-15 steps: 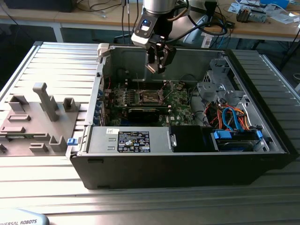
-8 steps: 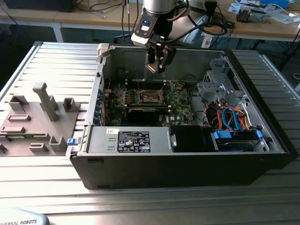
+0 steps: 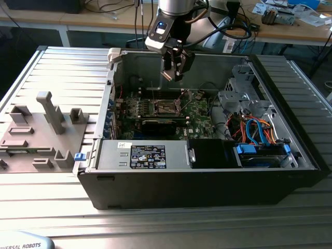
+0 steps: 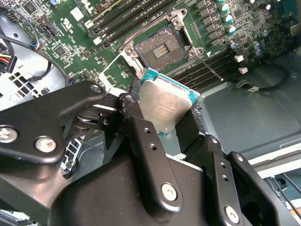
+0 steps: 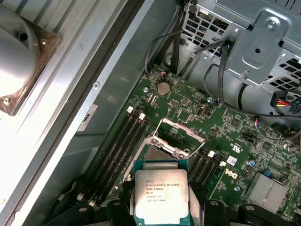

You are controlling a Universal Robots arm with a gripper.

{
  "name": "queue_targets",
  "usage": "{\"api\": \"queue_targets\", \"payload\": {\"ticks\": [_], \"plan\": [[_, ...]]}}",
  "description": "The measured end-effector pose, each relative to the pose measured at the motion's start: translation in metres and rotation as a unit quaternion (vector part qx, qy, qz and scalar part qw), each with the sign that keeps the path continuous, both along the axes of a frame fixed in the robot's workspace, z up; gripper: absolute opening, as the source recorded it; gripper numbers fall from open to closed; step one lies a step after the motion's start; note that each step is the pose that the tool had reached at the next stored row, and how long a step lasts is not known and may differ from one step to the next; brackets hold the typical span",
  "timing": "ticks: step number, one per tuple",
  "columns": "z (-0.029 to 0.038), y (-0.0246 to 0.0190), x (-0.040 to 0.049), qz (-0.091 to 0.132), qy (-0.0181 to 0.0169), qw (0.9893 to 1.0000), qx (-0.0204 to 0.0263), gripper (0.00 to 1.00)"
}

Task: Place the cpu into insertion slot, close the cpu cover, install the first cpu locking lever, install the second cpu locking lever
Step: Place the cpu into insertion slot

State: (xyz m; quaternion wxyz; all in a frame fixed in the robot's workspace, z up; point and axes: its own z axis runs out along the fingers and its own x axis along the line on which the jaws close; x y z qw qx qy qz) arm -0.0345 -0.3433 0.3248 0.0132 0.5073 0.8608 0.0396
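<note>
My gripper [image 3: 174, 77] hangs inside the open computer case, above the motherboard [image 3: 199, 111]. It is shut on the cpu [image 4: 167, 106], a thin silvery square plate on a teal-edged base, pinched by two opposite edges between the black fingers [image 4: 129, 103]. In the first wrist view the cpu [image 5: 161, 193] has its printed side toward the camera. The insertion slot [image 4: 162, 49], a dark square socket with a metal rim, lies uncovered on the green board, apart from and below the cpu. Its cover frame [image 5: 181, 129] stands open, and a thin lever [image 4: 209, 66] sticks out beside it. In the exterior view the slot [image 3: 166, 107] lies below the gripper.
Black memory slots [image 5: 120, 141] flank the socket. A metal drive cage [image 3: 244, 93] with blue and orange cables [image 3: 257, 129] fills the exterior view's right side of the case. A power supply [image 3: 142, 154] lies along the front. A grey fixture plate [image 3: 41, 129] lies outside, on the exterior view's left.
</note>
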Motion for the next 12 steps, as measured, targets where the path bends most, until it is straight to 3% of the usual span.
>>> {"api": "queue_targets", "payload": {"ticks": [12], "plan": [[0.0000,-0.0001,0.0000,-0.013,0.0000,0.9999,0.0000,0.54]]}}
